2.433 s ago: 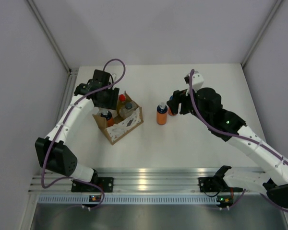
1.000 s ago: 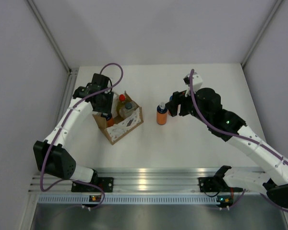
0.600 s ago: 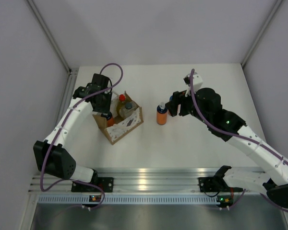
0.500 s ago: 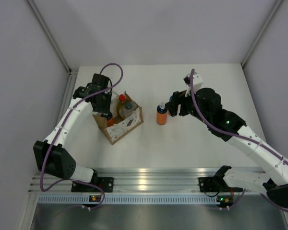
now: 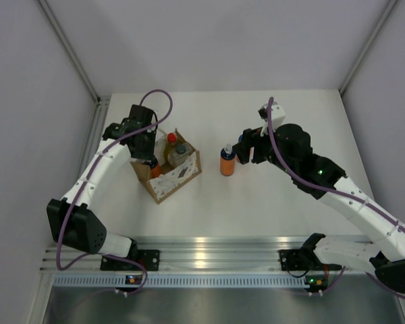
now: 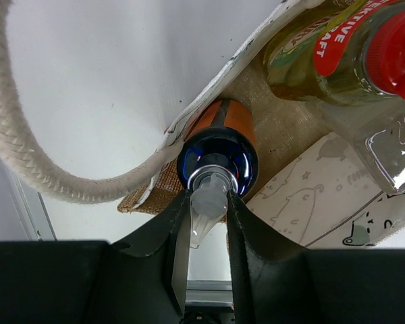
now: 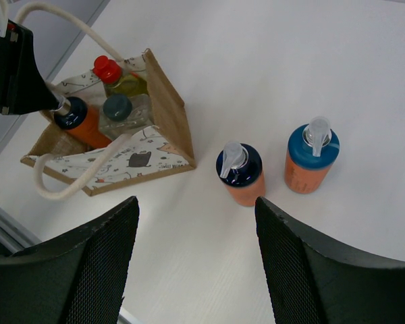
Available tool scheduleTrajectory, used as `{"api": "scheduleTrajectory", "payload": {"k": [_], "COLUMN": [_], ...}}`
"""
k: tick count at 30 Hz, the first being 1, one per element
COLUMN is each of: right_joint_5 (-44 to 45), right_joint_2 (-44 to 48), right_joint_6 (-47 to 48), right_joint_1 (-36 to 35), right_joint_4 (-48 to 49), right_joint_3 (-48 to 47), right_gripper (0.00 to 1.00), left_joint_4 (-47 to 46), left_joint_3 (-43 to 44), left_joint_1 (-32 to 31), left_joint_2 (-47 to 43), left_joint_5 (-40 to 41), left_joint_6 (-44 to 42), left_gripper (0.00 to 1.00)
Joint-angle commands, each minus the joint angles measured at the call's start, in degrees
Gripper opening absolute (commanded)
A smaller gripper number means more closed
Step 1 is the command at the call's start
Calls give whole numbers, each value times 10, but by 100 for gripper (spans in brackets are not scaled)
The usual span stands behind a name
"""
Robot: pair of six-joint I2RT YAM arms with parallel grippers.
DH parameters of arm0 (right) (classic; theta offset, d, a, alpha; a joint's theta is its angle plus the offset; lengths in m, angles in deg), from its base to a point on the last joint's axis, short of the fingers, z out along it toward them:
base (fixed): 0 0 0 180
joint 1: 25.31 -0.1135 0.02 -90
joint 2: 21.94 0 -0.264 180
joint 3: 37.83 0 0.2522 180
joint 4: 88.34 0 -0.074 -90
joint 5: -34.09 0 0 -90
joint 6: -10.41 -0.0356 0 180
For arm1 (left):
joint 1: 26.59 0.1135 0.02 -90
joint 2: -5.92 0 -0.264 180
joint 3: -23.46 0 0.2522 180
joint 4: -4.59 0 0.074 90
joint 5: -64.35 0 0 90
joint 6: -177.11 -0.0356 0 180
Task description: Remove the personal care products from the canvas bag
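The canvas bag stands left of centre on the table. My left gripper is inside it, shut on the clear pump top of an orange bottle with a dark blue cap. Beside that bottle in the bag are a yellow bottle with a red cap and a pale bottle with a dark cap. Two more orange bottles stand on the table right of the bag. My right gripper hangs open above the table near them, holding nothing.
A thick white loop handle curves past the left fingers, and another hangs over the bag's printed front. Grey walls close in the white table on three sides. The rail with the arm bases runs along the near edge.
My left gripper came down into the bag's left end and its jaws closed on the orange bottle's pump. The right arm and the bottles on the table have not moved.
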Motion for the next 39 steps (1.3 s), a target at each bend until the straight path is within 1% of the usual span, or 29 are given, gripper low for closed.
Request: {"api": "scheduleTrajectory", "payload": {"k": [1,2,4,5,7,11,12,14,15,16,19,27,35,39], "right_joint_5": [8,8,8,7,7,5,5,5,5,4,4,11,19,20], "right_joint_2": [9,10,10,11,14,15,17,17,17,18,18,20,16,10], "right_joint_6": [-5,-5,-5,-6,-7,-6,-5,-5,-6,-6,-7,-3,3,4], "right_joint_1": [0,0,0,0,0,-1,0,-1,0,0,-1,0,0,1], "right_joint_4": [1,1,1,1,1,2,1,1,1,1,1,1,1,1], "right_joint_3": [-8,-8,-8,-7,-7,-7,-7,-7,-7,-7,-7,-6,-8,-12], "right_gripper": [67,68,68,67,68,68,68,68,68,68,68,68,68,68], "left_joint_4": [9,9,8,8,9,6,6,6,6,7,6,9,20,45], "left_joint_3": [-20,-21,-26,-27,-30,-33,-32,-27,-26,-22,-13,52,82,110], "left_joint_1": [1,1,1,1,1,1,1,1,1,1,2,1,1,1], "left_joint_2": [-3,-2,-3,-3,-5,-8,-9,-10,-11,-11,-11,-11,-18,-16], "left_joint_5": [-1,-1,0,0,-1,0,3,11,18,22,30,37,3,-2], "left_joint_6": [5,6,7,8,9,12,14,15,17,18,24,35,36,37], "left_gripper": [20,22,33,35,36,21,15,10,3,0,0,0,0,0]}}
